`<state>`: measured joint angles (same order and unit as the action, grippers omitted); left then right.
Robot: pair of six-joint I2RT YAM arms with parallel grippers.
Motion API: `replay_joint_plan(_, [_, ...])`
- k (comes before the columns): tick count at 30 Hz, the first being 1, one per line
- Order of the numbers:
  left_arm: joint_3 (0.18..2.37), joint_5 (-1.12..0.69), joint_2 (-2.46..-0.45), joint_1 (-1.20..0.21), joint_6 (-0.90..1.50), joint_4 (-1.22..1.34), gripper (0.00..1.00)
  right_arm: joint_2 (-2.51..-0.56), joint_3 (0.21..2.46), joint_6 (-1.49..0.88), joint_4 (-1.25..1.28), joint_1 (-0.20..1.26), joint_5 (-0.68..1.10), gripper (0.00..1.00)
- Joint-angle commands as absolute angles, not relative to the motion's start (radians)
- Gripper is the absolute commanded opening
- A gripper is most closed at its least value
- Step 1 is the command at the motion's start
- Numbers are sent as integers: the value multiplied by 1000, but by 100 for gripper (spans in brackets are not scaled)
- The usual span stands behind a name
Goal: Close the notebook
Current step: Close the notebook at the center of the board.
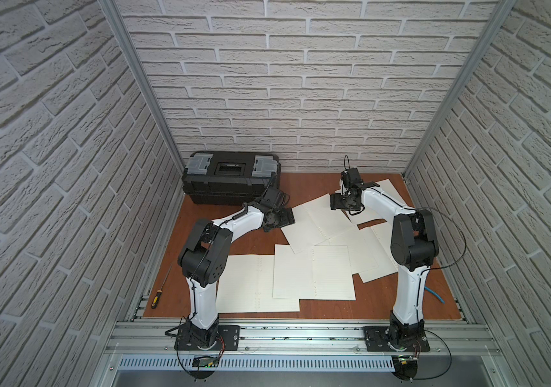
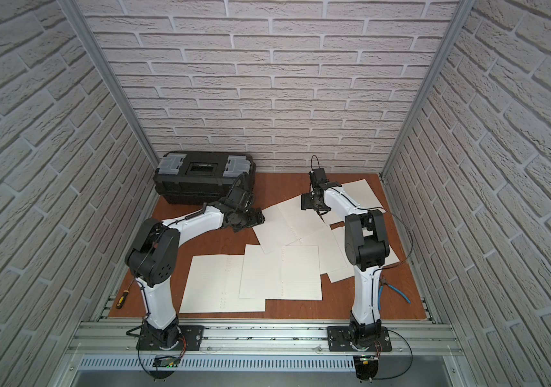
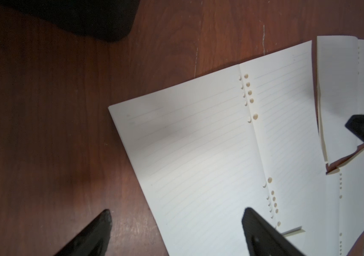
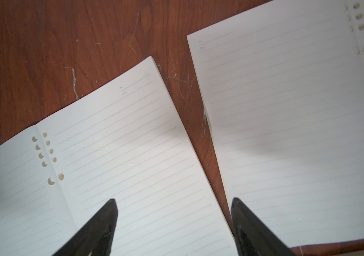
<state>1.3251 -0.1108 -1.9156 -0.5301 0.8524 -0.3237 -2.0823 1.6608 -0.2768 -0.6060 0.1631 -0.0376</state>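
Table point(image 1: 254, 241): brown wood, walled in by brick-pattern panels.

Toolbox point(image 1: 230, 177): black, lid shut, in the far left corner.

Left arm point(image 1: 200, 254) and right arm point(image 1: 411, 241): both reach toward the far side, in from opposite sides.

Notebook point(image 1: 317, 221): lies open and flat at far centre, lined pages up, punched holes along the spine, turned at an angle. It sits between the two grippers. Five more open spreads point(image 1: 314, 271) lie around it toward the near and right sides, and some overlap.

Left gripper point(image 3: 176, 211): claw spread wide, nothing in it. It straddles the notebook's left edge, one finger over bare wood and the other over the left page.

Right gripper point(image 4: 174, 201): claw spread, nothing in it. One finger is over the notebook's right page, the other at the edge of the neighbouring spread. It touches no paper.

Screwdriver point(image 1: 157, 296): yellow-and-black handle, at the near left table edge.

Blue-handled tool point(image 2: 396, 291): near right, beside the right arm.
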Motion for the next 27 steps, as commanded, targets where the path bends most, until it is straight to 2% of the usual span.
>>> replay_joint_plan(1, [1355,-114,-1934,-540,871,-354,91,-2118,1693,-270,-622,157,-16,80])
replay_joint_plan(27, [1400,-152,-2014,-559,899,-381,85,-2215,1762,-248,-666,135,43,80])
